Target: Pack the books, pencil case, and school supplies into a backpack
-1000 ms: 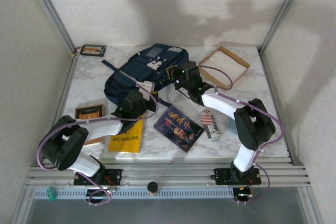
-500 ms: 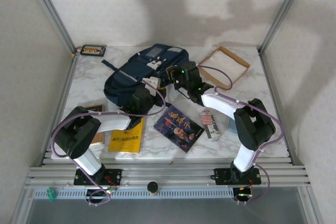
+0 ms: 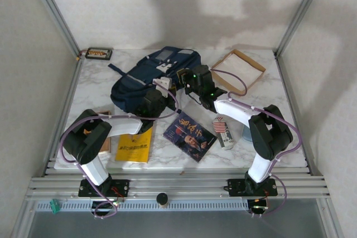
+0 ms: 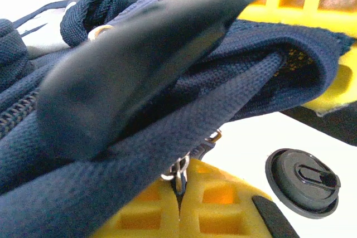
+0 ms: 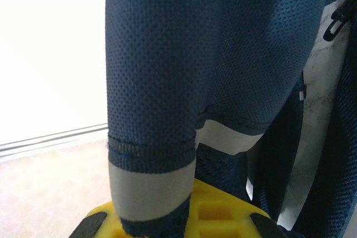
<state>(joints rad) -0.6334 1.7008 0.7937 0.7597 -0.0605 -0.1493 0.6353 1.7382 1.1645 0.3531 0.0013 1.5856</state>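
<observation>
Nearby, behind both jaws, the books (image 3: 134, 145) lie on the surface (image 3: 95, 90); ahead, the left jaws clench the backpack's zipper pull (image 4: 179, 170), the right jaws its striped fold (image 5: 153, 185). Spreading them evenly should open the mouth.

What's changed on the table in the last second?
The left end effector reached farther onto the backpack and closed on its zipper pull. The right end effector stayed clamped on the backpack; the books lay unmoved.
</observation>
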